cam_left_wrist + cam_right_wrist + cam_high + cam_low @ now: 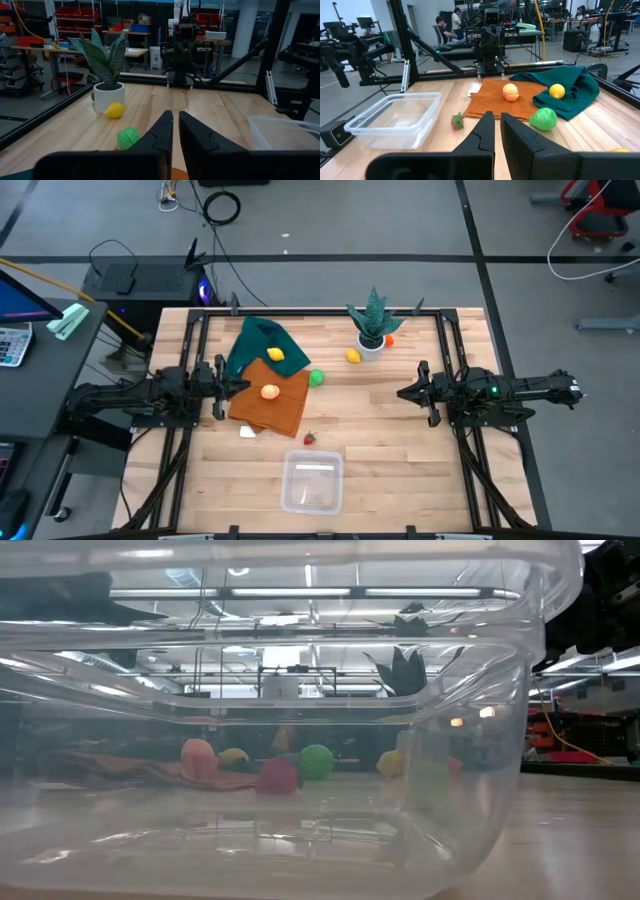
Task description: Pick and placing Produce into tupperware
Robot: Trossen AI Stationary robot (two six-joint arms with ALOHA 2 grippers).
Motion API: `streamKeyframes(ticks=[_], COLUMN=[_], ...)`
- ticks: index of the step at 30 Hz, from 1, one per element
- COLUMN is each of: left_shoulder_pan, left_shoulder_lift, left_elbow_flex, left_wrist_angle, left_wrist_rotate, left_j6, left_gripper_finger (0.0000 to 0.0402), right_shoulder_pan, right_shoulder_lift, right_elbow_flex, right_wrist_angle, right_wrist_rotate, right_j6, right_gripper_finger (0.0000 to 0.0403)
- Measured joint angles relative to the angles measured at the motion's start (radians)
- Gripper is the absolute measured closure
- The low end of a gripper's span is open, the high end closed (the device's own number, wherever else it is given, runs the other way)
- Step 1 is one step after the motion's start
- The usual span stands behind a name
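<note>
The clear tupperware (312,480) (395,120) stands near the table's near edge and fills the low view (300,840). The produce lies scattered behind it. A yellow fruit (275,355) (556,90) rests on a green cloth and an orange fruit (270,391) (510,92) on an orange cloth. A green fruit (317,377) (128,137), a red strawberry (310,438) (457,120) and a yellow lemon (353,356) (115,110) lie on bare wood. A small orange-red piece (389,340) sits by the plant pot. My left gripper (243,387) (176,120) hovers shut over the orange cloth's left side. My right gripper (402,393) (497,120) hovers shut at the table's right.
A spiky potted plant (372,325) (105,60) stands near the far edge. The green cloth (262,340) and the orange cloth (280,405) overlap on the left half. A small white scrap (247,432) lies by the orange cloth. Bare wood lies between the grippers and around the tupperware.
</note>
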Motion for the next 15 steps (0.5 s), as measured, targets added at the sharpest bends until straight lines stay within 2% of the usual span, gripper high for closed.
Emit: streamKeyframes(ticks=[6, 15], left_shoulder_pan=[0.000, 0.000], left_shoulder_lift=[0.000, 0.000], left_elbow_flex=[0.000, 0.000], left_wrist_angle=[0.000, 0.000], left_wrist_rotate=[0.000, 0.000], left_j6=[0.000, 0.000], left_gripper_finger=[0.0374, 0.0362], right_shoulder_pan=[0.000, 0.000], right_shoulder_lift=[0.000, 0.000], right_elbow_flex=[0.000, 0.000], right_wrist_angle=[0.000, 0.000], right_wrist_rotate=[0.000, 0.000], right_j6=[0.000, 0.000], right_gripper_finger=[0.0402, 0.0402])
